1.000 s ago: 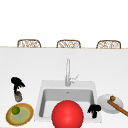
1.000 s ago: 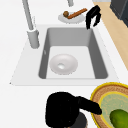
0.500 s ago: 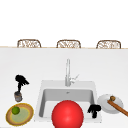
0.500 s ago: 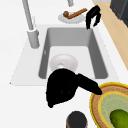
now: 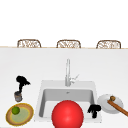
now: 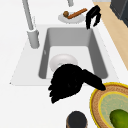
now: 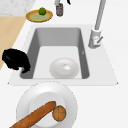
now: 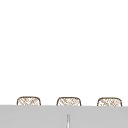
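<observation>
Two hands float over a white table with a grey sink (image 5: 42, 100) set into it. The left hand (image 5: 22, 81) hangs above a small dark can (image 5: 18, 96) on the table left of the sink, fingers pointing down toward the can's top; whether they touch it I cannot tell. In the left side view this hand (image 6: 68, 83) looks relaxed and spread, holding nothing, with the can (image 6: 76, 120) just below it and the woven plate (image 6: 100, 100) close on its right.

The right hand (image 5: 94, 109) hovers at the sink's front right corner, fingers curled downward with nothing in them; the right side view puts it (image 7: 15, 60) over the sink's front rim. Just beside it lies a white plate (image 5: 105, 106) with a long brown bread stick (image 5: 118, 107) and a round brown piece (image 5: 112, 98).

Open table runs behind the faucet (image 5: 67, 72) and between the sink and the woven plate (image 5: 11, 117), which carries a green fruit (image 5: 16, 110).

A red ball (image 5: 67, 114) covers much of the basin in the front view; the side views show a white bowl (image 7: 64, 68) on the sink floor instead. The bread stick is cut off at the picture's right edge.

Three wicker chair backs (image 5: 68, 44) line the table's far edge against a plain white room.
</observation>
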{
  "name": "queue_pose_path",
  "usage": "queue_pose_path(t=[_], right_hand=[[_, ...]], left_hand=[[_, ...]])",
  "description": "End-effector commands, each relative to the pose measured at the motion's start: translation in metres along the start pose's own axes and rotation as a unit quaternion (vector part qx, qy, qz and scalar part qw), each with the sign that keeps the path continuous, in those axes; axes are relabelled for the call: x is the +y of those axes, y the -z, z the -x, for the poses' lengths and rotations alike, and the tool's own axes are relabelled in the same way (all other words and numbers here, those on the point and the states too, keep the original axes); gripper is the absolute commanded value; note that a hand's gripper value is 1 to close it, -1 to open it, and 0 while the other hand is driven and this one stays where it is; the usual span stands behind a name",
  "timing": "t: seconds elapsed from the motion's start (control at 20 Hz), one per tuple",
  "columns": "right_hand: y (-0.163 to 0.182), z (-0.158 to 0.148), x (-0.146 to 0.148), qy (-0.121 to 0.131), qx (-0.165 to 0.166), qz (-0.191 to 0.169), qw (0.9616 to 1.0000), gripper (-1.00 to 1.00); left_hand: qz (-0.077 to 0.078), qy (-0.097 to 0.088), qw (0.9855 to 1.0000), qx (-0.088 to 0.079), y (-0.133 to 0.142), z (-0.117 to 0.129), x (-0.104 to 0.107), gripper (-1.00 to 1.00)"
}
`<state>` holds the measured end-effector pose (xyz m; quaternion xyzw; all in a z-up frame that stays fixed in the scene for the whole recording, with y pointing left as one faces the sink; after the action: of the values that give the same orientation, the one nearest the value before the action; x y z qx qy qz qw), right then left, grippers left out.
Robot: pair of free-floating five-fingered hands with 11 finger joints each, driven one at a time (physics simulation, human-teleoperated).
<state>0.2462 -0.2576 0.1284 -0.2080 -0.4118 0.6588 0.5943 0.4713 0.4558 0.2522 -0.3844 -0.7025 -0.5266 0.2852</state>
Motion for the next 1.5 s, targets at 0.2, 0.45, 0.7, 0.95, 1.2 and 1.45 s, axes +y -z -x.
queue_pose_path(t=[0.2,0.45,0.7,0.95,1.2,1.45], right_hand=[[0.000,0.000,0.000,0.000,0.000,0.000,1.0000,0.00],[0.000,0.000,0.000,0.000,0.000,0.000,1.0000,0.00],[0.000,0.000,0.000,0.000,0.000,0.000,1.0000,0.00],[0.000,0.000,0.000,0.000,0.000,0.000,1.0000,0.00],[0.000,0.000,0.000,0.000,0.000,0.000,1.0000,0.00],[0.000,0.000,0.000,0.000,0.000,0.000,1.0000,0.00]], left_hand=[[0.015,0.012,0.9992,0.035,0.016,-0.040,-0.020,-1.00],[0.004,0.004,0.9994,0.034,0.019,-0.077,-0.035,-1.00],[0.004,0.006,0.9995,0.029,0.019,-0.096,-0.069,-1.00],[0.004,0.012,0.9998,0.016,0.019,-0.117,-0.104,-1.00],[0.004,0.014,0.9998,0.016,0.015,-0.133,-0.142,-1.00],[-0.016,0.010,0.9997,0.012,0.002,-0.146,-0.172,-1.00]])
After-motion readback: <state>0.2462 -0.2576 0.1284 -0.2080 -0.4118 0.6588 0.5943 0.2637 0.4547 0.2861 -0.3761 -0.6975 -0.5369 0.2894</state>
